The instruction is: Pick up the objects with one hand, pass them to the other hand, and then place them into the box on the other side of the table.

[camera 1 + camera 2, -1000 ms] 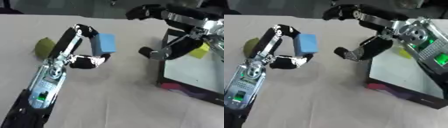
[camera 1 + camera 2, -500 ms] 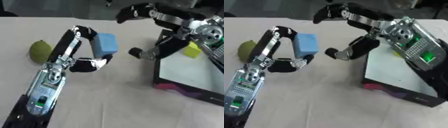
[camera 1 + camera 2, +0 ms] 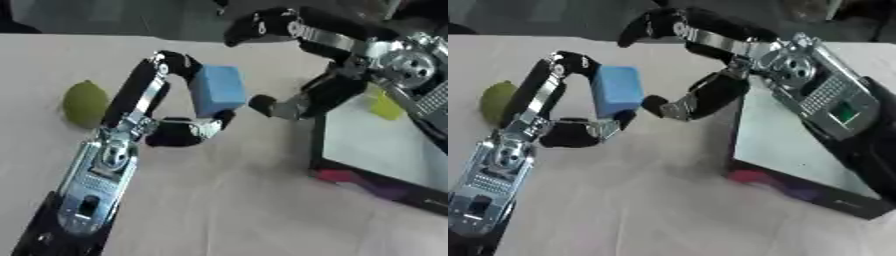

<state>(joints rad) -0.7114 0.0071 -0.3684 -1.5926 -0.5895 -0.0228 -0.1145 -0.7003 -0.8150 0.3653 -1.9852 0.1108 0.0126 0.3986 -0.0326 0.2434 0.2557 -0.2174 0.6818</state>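
Right hand [image 3: 297,100] brought in closer to the blue block [image 3: 217,91] than a second ago, thumb tip now just beside it.

Blue block held upright above the worktop [image 3: 227,200], pinched between the curled fingers and thumb of the left hand [image 3: 179,131]. Right hand spread open, upper fingers arched over the block, thumb nearly at its right face; contact impossible to tell. Green rounded object [image 3: 86,103] lying on the worktop left of the left arm, apart from it. White-floored box [image 3: 385,150] at the right, with a yellow piece [image 3: 386,106] inside, partly hidden by the right arm.
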